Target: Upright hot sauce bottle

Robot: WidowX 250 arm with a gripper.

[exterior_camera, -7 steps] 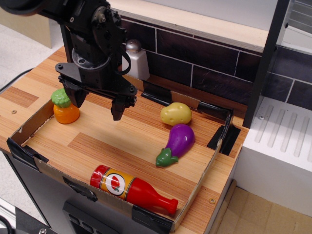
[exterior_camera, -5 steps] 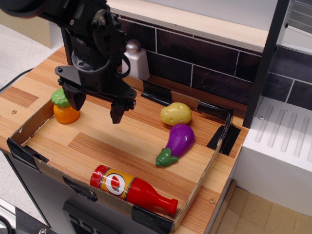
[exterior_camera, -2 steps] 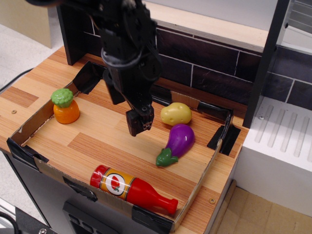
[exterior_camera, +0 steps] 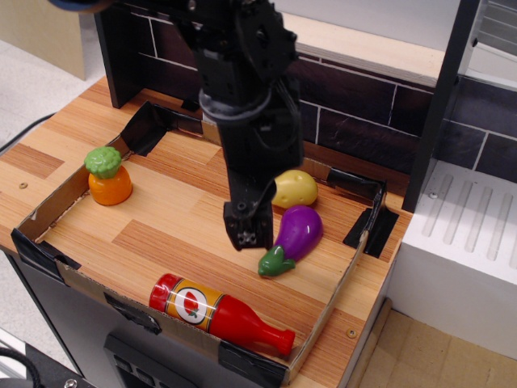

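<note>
The hot sauce bottle (exterior_camera: 218,311) is glossy red with an orange-yellow label. It lies on its side along the front wall of the cardboard tray (exterior_camera: 50,212), cap pointing right. My black gripper (exterior_camera: 249,230) hangs over the middle of the tray, pointing down. It is above and behind the bottle and apart from it. It is turned so that the near finger faces the camera and hides the far one. It holds nothing.
A purple eggplant (exterior_camera: 299,231) lies just right of the gripper, with a yellow potato (exterior_camera: 296,187) behind it. An orange carrot toy with a green top (exterior_camera: 107,176) stands at the tray's left. A dark tiled wall runs along the back, with a white unit at right.
The arm has swung from the tray's back left to its middle, toward the bottle, and the wrist has rotated. The bottle and vegetables have not moved.
</note>
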